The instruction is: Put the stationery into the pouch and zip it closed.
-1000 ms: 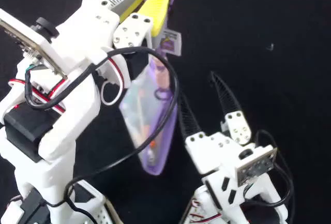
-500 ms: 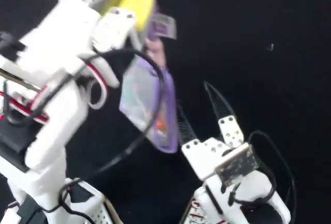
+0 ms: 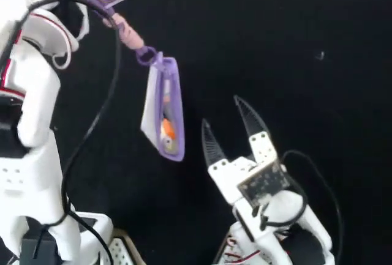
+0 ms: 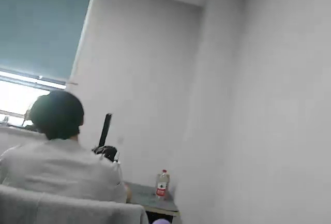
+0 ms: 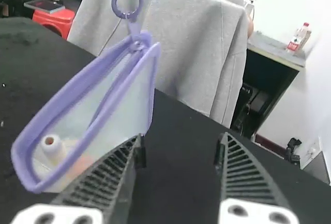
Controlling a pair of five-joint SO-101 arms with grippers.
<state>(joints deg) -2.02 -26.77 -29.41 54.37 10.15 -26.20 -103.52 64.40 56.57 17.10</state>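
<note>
Black and ribbed, the right claw stands partly open just beside the pouch, gripping nothing. Whether one tip brushes the pouch's purple rim cannot be told. The pouch hangs above the dark bench, its see-through sides showing stationery gathered at its lower end, an orange piece among it. Above the pouch, a purple ring at the zip carries its weight, and a pink strap runs from the ring up toward the left arm. The left claw is pinching that strap. Filling appears done and zipping in hand, the rim seemingly parted below the ring. The next move likely calls for the right claw to close on the pouch and anchor it while the ring is drawn along.
</note>
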